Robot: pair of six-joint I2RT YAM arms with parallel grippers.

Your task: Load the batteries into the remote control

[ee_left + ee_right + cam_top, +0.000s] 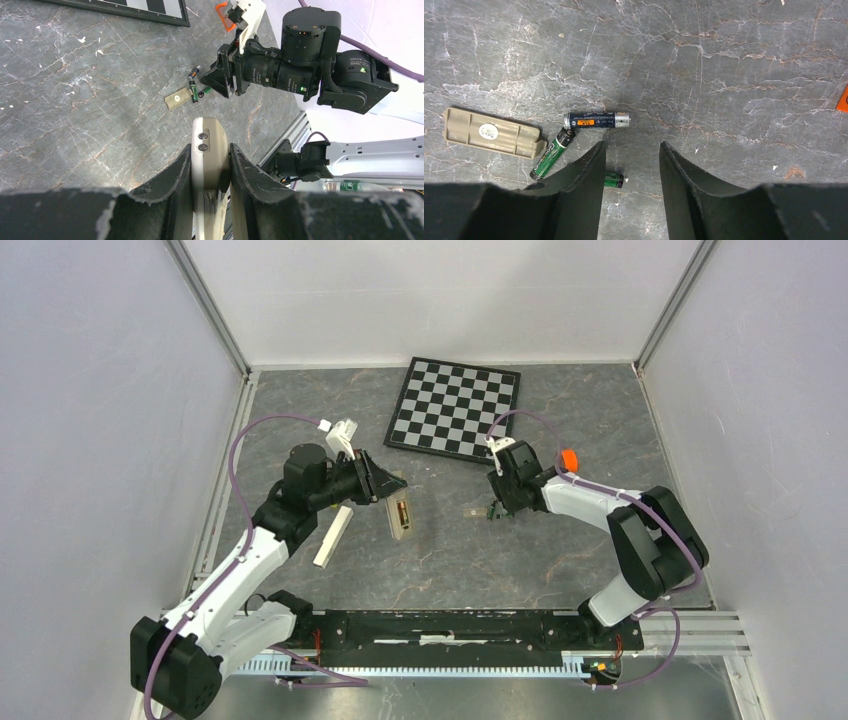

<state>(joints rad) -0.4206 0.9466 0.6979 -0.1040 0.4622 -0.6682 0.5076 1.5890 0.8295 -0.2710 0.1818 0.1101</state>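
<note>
1. The remote control (207, 131) stands on edge between the fingers of the left pincer (210, 150). Both pads press its long sides, so this pincer is clenched on it. In the top view the remote control (402, 516) juts out past the left pincer (388, 490), with a dark recess showing in its upper face.
2. Three batteries lie on the table (734, 60) at the right pincer (632, 147).
   - A dark blue one (597, 120) with an orange label lies crosswise just ahead of the fingertips.
   - A green one (551, 154) lies slanted just outside the finger on the left of the wrist view, its tip at the end of the blue one.
   - Of the third (614, 180) only a short green stub shows in the gap; the rest is hidden behind that same finger.
3. The right pincer is released: its jaws stand partly open and grip nothing. Whether the fingertips touch the table I cannot tell.
4. A tan battery cover (491, 132) lies flat just beyond the green battery, farther out from that finger.
5. Seen from the left wrist, the right pincer (220, 75) sits ahead of the held remote control, with the batteries and cover between the two pincers.
6. A cream block (333, 536) lies on the table beside the left pincer, back toward its arm.
7. A checkerboard (455, 408) lies beyond both pincers.
8. An orange cap (569, 458) sits just behind the right pincer's wrist.
</note>
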